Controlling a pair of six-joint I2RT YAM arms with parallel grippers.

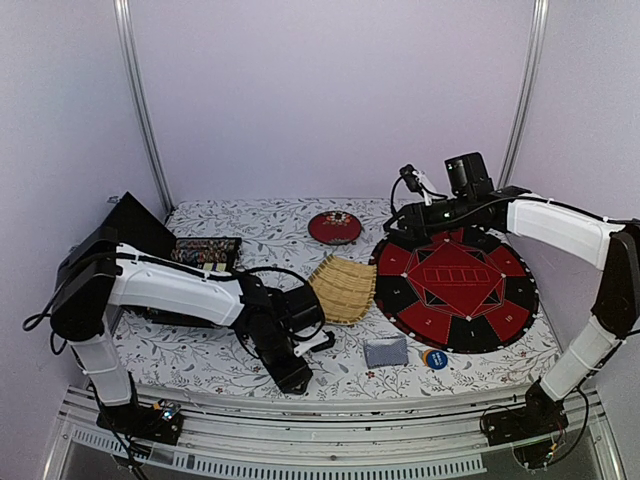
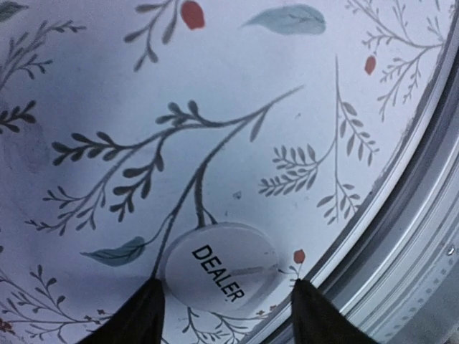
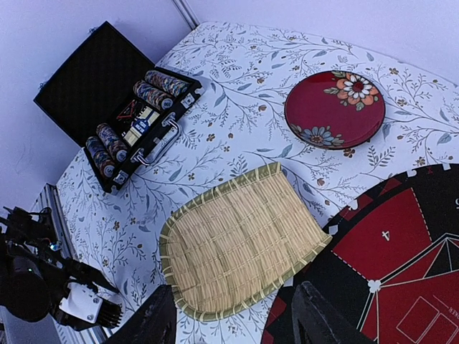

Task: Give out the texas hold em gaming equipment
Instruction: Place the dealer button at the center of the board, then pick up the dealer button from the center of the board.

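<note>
Now: white round dealer button (image 2: 221, 266) lies flat on floral-cloth bench (image 2: 215, 107), between parted fingers of left tool (image 2: 226, 285). Probably light, stiff, slick; pinch across rim. Meanwhile right tool (image 3: 233, 312) wide, empty.

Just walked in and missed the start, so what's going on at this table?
Two robot arms are laying out poker gear. The left gripper is down near the table's front edge, its jaws open either side of the white dealer button, flat on the floral cloth. The right gripper hovers open and empty above the bamboo tray and poker mat. The chips sit in their open case, and the card deck lies by the mat's near edge.
</note>
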